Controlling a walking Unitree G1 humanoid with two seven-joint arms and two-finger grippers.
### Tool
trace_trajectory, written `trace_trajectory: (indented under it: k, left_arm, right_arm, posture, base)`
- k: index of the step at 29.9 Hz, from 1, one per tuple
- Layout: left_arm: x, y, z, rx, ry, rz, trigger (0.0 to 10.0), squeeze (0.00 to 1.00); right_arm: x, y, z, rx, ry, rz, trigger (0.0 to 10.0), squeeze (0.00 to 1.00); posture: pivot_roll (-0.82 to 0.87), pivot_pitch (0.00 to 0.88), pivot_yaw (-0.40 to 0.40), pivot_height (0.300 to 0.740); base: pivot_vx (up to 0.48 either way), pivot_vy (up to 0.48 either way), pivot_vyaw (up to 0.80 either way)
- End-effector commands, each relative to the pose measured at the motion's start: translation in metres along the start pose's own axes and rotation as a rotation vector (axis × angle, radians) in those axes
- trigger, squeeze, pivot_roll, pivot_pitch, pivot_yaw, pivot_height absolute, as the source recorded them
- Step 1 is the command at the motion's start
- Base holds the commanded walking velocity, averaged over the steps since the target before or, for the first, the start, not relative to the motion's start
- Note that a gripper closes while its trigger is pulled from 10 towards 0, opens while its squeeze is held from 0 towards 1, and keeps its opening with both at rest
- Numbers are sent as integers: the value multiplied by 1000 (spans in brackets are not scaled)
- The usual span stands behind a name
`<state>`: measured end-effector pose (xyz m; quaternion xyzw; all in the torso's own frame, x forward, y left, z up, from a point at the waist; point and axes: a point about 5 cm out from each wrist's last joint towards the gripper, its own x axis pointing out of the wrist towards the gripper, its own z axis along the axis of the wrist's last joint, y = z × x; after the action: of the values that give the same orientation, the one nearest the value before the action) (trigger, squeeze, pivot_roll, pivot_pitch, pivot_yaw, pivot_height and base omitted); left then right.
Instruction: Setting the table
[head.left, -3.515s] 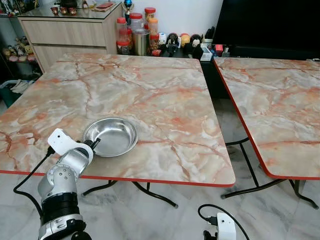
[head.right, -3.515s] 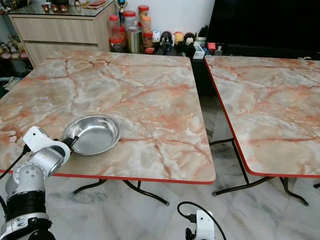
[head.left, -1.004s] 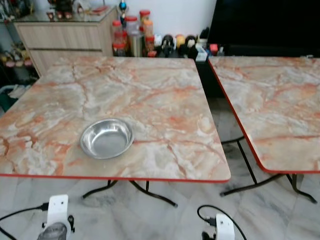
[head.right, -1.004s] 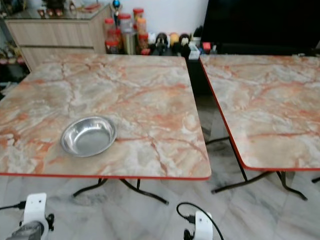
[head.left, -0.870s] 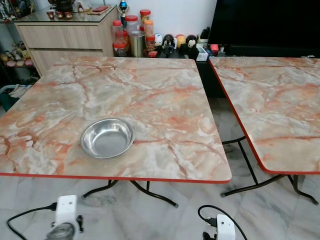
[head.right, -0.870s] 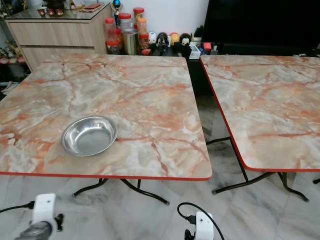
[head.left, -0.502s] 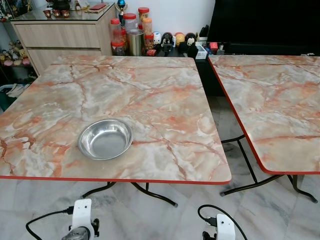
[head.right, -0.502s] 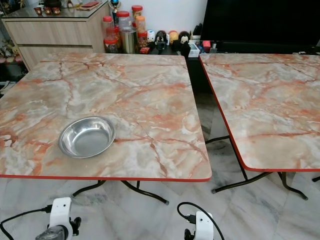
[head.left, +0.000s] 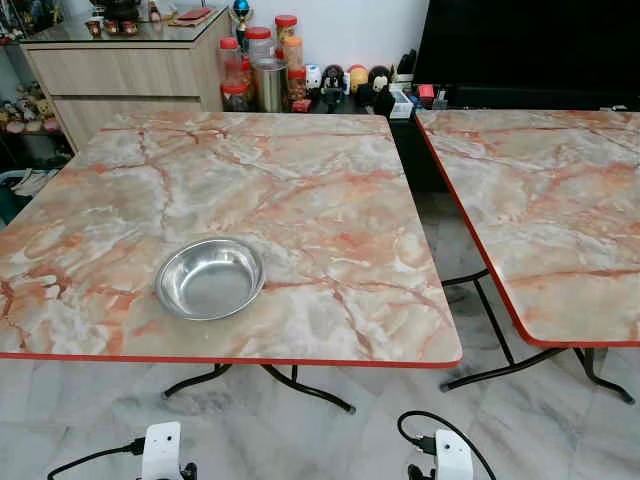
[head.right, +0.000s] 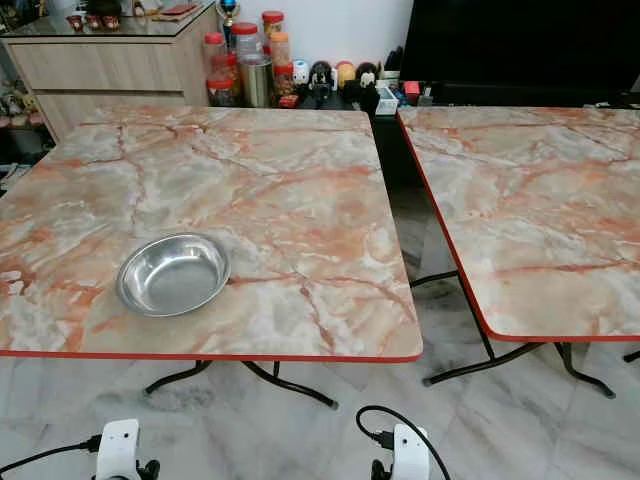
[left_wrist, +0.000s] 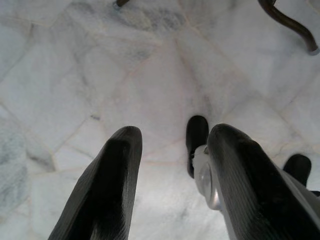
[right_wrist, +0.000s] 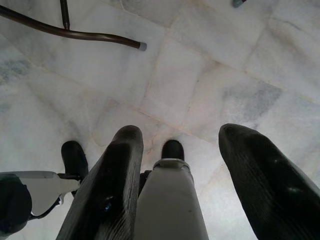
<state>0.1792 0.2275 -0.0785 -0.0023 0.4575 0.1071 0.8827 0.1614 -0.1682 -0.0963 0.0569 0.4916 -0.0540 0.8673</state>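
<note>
Withdrawn from the steel bowl's rim since the earlier frame, the left arm now hangs low beside the idle right one.

On the left marble-pattern table (head.left: 330, 190), the stainless steel bowl (head.left: 210, 278) sits upright near the front edge, mouth up; being round, it has no long axis. It looks light, rigid and slick, so the thin rim is likely the best hold. Left gripper (left_wrist: 172, 185) and right gripper (right_wrist: 180, 172) hang over the tiled floor (right_wrist: 210, 75), jaws parted and holding nothing.

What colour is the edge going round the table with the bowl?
Red. The table has a thin red rim, clearest in the left eye view.
</note>
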Motion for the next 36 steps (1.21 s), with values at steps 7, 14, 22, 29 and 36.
trace_trajectory:
  k: [7, 14, 22, 29, 36]
  left_arm:
    - [0, 4, -4, 4, 5, 19, 10000, 0]
    - [-1, 4, -6, -4, 11, 23, 10000, 0]
    - [-1, 4, -5, -19, 9, 30, 10000, 0]
    - [0, 4, -4, -30, 5, 31, 10000, 0]
    - [0, 4, -1, -36, 5, 28, 10000, 0]
  right_arm:
    - [0, -2, 2, 19, -9, -10, 10000, 0]
    - [0, -2, 3, 16, -16, -6, 10000, 0]
    - [0, -2, 3, 15, -17, -5, 10000, 0]
    - [0, -1, 4, 12, -18, 2, 10000, 0]
    - [0, 0, 4, 11, -23, 10, 10000, 0]
  posture:
    - [19, 0, -8, 740]
    - [16, 0, -7, 740]
    - [11, 0, -8, 740]
    - [7, 0, -8, 740]
    - [-45, 0, 4, 740]
  base:
    - [0, -171, 0]
    - [0, -279, 0]
    - [0, -117, 0]
    - [0, 0, 0]
    - [0, 0, 0]
